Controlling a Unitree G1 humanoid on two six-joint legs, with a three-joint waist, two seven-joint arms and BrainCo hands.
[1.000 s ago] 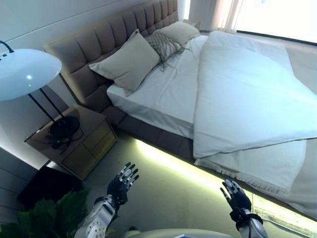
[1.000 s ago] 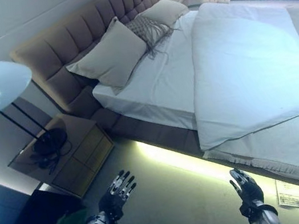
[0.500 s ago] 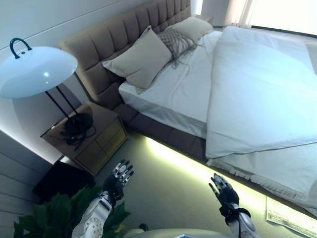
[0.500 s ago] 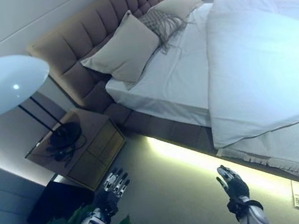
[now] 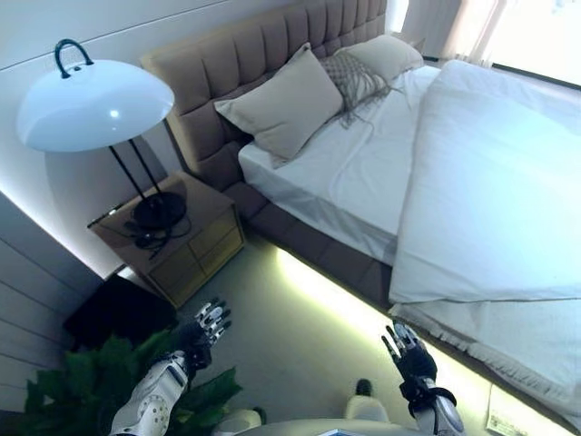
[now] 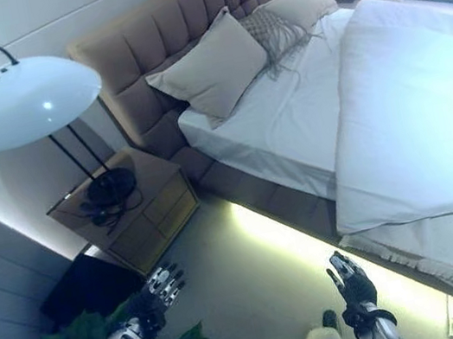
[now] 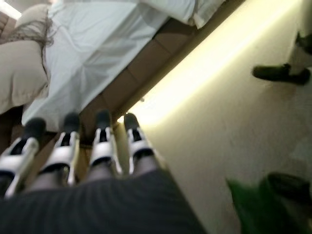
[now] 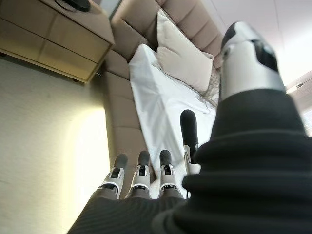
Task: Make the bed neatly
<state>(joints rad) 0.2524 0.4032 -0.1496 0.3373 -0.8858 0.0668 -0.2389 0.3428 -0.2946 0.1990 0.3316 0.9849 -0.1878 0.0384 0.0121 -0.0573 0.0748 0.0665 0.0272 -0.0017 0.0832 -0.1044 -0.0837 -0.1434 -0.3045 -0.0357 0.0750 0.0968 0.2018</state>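
- My left hand (image 5: 201,331) hung low at the lower left of the head view, fingers straight and spread, holding nothing, over the floor near the leafy green plant (image 5: 100,381).
- My right hand (image 5: 410,354) sat at the lower middle, fingers likewise straight and empty, just short of the bed's lit lower edge.
- The white rumpled duvet (image 5: 495,195) lay folded back over the right half of the frame, leaving the white bottom sheet (image 5: 349,168) bare; its corner drooped over the bed's near side.
- The large beige square pillow (image 5: 286,104) leaned on the padded brown headboard (image 5: 245,68) at top centre.
- I judged the risk to be pulling one corner alone, which would drag the duvet askew or onto the floor.
- The white dome lamp (image 5: 95,104) on the wooden nightstand (image 5: 177,236) stood close to my left arm; a wide swing could knock it.
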